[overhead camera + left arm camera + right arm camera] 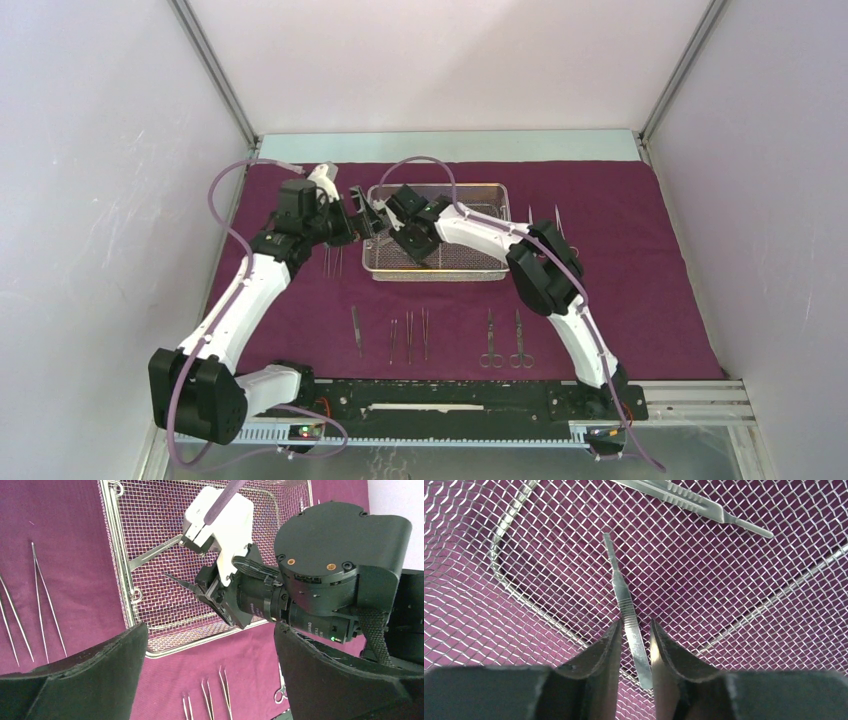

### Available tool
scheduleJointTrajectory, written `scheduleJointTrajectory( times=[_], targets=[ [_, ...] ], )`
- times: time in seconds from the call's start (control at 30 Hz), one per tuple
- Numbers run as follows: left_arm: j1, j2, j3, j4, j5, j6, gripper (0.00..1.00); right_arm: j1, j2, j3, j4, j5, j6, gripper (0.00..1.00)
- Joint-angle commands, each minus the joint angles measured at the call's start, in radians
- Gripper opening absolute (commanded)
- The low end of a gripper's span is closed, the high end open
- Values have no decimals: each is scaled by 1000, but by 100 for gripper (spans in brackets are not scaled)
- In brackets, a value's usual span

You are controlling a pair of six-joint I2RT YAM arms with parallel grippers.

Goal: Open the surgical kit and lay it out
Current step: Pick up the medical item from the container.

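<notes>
- Closest to the left wrist camera are the big black fingers [100, 670] of our left gripper [210, 630]. Its jaws stand wide open and hold nothing. It hangs just beside the left end of the tray.
- Under everything we see the purple cloth [640, 300], spread out flat. Thin tools [408, 338] lie in a row on its near side, with two scissors [505, 343] to their right.
- Our wire tray [450, 272] sits on the middle of the cloth, toward the far side.
- Inside the tray, near its left end, a flat steel handle [624, 595] lies on the mesh. A second handle [684, 500] lies a little past it.
- Our right gripper [635, 626] is down in the tray, with one jaw on each side of the flat steel handle. The jaws are narrow but apart. We see mesh between the pads and the steel, so we think it is not pinched yet.
- The long way of the handle points out from the fingers, a bit slanted, so the jaws squeeze across its thin side.
- We think the right arm is the one to lift it, and the left arm only waits.
</notes>
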Motion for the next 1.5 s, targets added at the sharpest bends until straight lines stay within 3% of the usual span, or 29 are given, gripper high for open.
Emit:
scheduleJointTrajectory(
  times=[0.0,0.33,1.1,1.33,1.47],
  targets=[
    [9,-32,-19,29,28,16,100,-10,32,27,-27,46,9,31],
    [18,-29,-22,32,30,16,100,-66,-13,28,5,24,76,16],
    [30,-9,-27,38,41,7,100,-107,-39,63,33,7,147,12],
    [30,-7,-29,40,42,6,100,-103,-64,38,19,32,145,42],
    [30,-6,-29,40,43,5,100,-101,-93,7,6,31,140,48]
  ],
)
